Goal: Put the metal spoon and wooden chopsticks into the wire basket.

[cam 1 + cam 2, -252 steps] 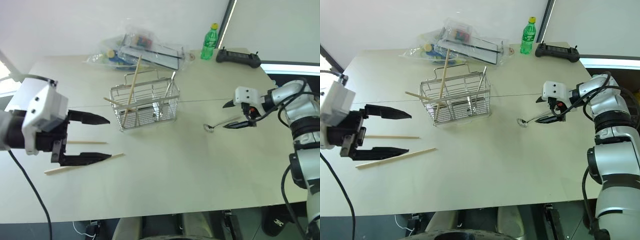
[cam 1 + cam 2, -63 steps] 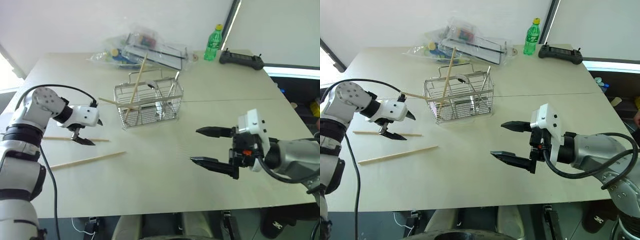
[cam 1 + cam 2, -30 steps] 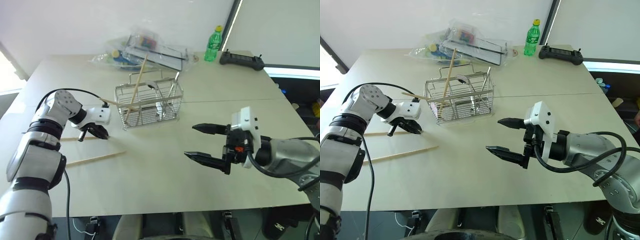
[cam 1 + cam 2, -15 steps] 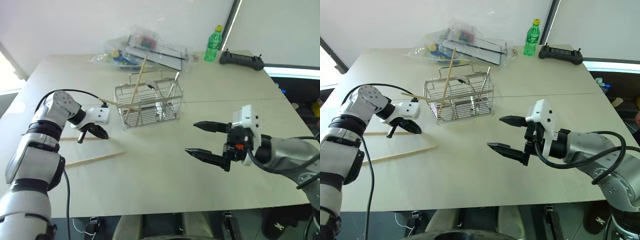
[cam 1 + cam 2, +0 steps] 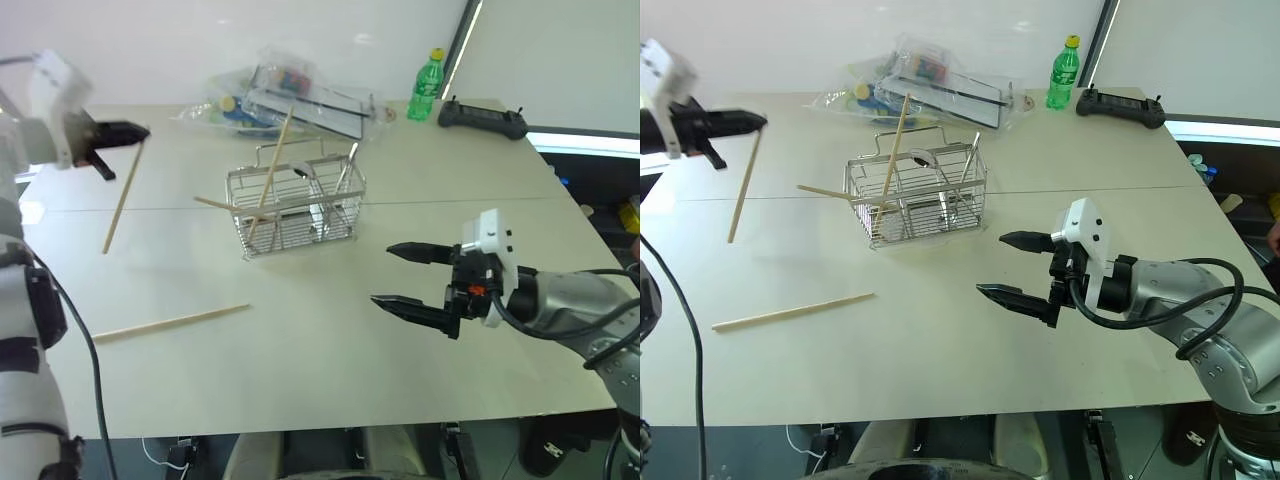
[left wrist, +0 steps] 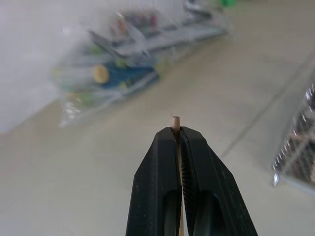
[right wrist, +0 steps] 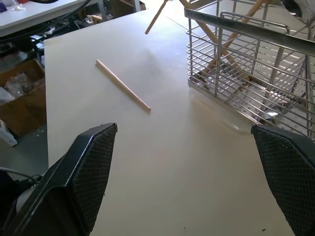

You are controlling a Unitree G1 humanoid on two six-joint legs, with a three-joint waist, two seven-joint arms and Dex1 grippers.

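Held chopstick (image 5: 121,198): the left gripper (image 5: 135,131) pinches its top end, jaws closed on it; it hangs down, well left of the wire basket (image 5: 295,210).
Handling: judged light, stiff and smooth; gripped at one end, it can swing or pivot, so steering the low tip over the rim needs care.
Loose chopstick (image 5: 170,322): flat on the table, left of and nearer than the basket; a mid-length grip looks steadiest.
In the basket: two chopsticks (image 5: 892,148) lean crossed; the metal spoon (image 5: 925,157) stands inside.
Right gripper (image 5: 1023,266): jaws wide, empty, right of the basket.
Surface: table (image 5: 330,360) pale, smooth.
Room: plastic bag (image 5: 290,95), green bottle (image 5: 424,84) and black controller (image 5: 484,118) beyond the basket.
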